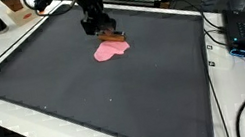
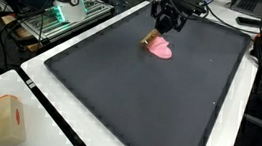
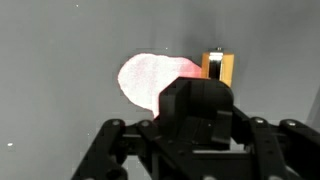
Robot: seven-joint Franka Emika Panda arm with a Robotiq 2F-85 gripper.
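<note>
Seemingly gripper point(image 1: 104, 33) over pink object point(image 1: 111, 50)

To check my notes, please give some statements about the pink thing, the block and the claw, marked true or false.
The pink thing lies on the dark mat. True.
The orange block sits in a far corner of the mat, away from the pink thing. False: it is right beside it.
The claw is close above the block. True.
The claw holds the pink thing in the air. False: it lies flat on the mat.
</note>
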